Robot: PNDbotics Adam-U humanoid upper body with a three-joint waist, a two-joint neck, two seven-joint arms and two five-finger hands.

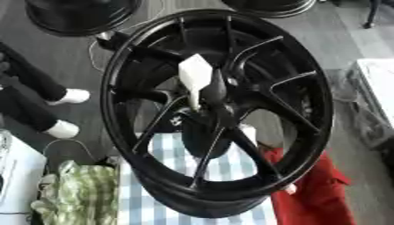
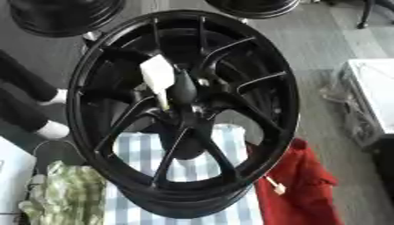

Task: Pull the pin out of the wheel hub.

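Note:
A black spoked wheel rim [image 1: 311,83] lies face up and fills the middle of both views. At its hub [image 1: 206,115] a white pin [image 1: 195,72] sticks out, with a broad diamond-shaped head and a thin stem running down toward the centre. A dark rounded shape [image 1: 216,86] sits right beside the pin; I cannot tell what it is. A black arm part with a silver joint [image 1: 107,38] shows at the rim's upper left, and dark shapes continue behind the spokes. No hand can be made out among them. My right hand shows in neither view.
The wheel rests on a blue-and-white checked cloth [image 1: 231,169]. A red cloth [image 2: 304,176] with a small pale stick [image 2: 275,185] lies to the right, a green checked cloth [image 1: 77,193] at lower left. Two more black rims [image 1: 77,15] lie at the top. A white box [image 2: 373,88] stands at right.

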